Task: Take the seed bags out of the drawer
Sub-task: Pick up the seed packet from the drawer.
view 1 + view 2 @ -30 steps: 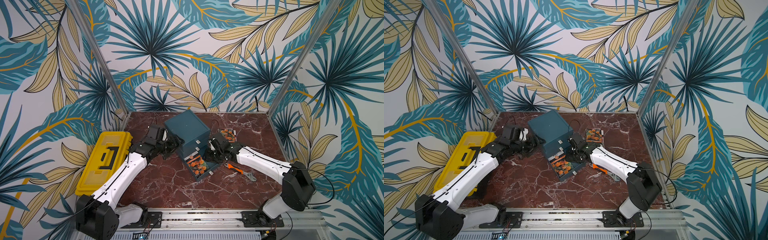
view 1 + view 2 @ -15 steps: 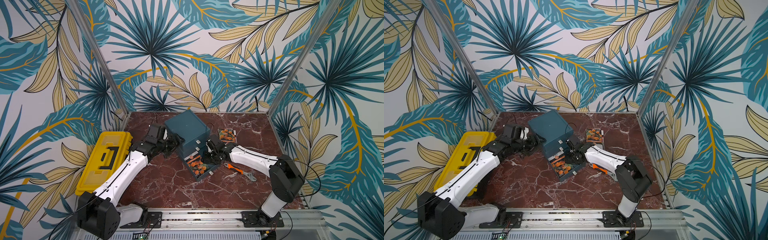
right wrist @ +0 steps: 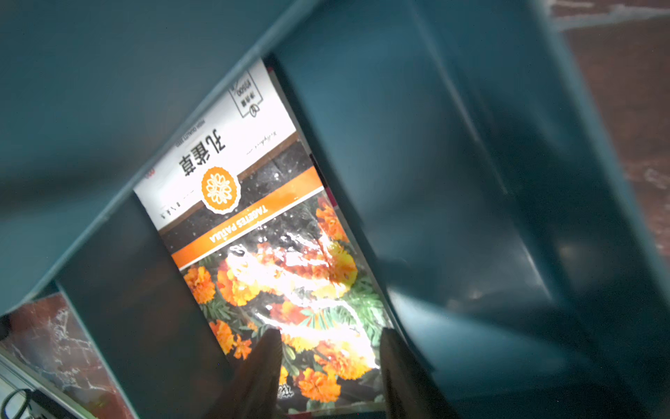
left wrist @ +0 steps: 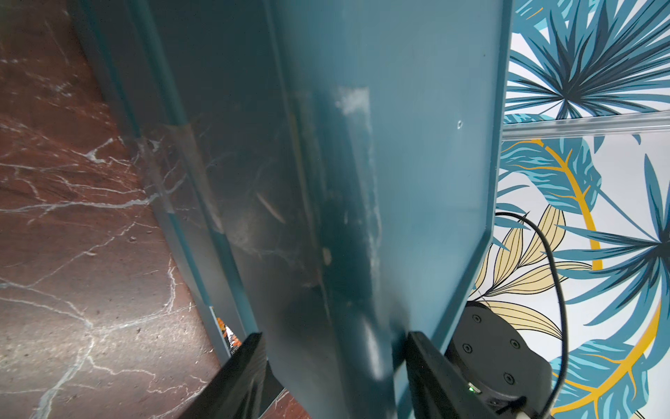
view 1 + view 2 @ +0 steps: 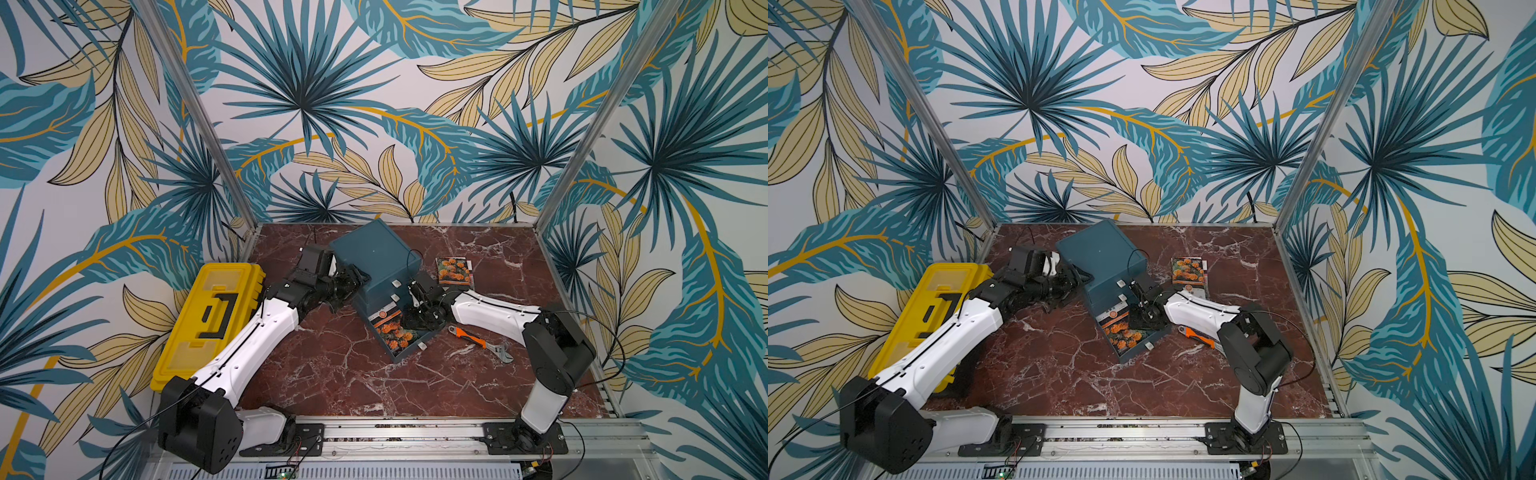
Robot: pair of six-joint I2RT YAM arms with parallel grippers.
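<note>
Within the last second the right arm has been folded in at the elbow. The right gripper has been carried from the front of the cabinet down into the open drawer. Its jaws have been eased wider and are seen parted, with nothing held.

The left gripper has been narrowed about the cabinet's 9 o'clock side. One finger is seen on each side of the cabinet's edge, but whether the edge is clamped cannot be told. It is judged that the cabinet is being steadied while the next pick is set up.

The seed bag on the table is already out and lies at 3 o'clock of the cabinet. The seed bag in the drawer lies flat and face up. The right fingertips are poised over its flowered end, and contact cannot be confirmed.

The drawer is drawn out toward 5 o'clock. The right forearm is stretched low from 4 o'clock with the wrist pitched down, and the left arm is reached in from 8 o'clock. A wrench is left at 3 o'clock of the drawer.
</note>
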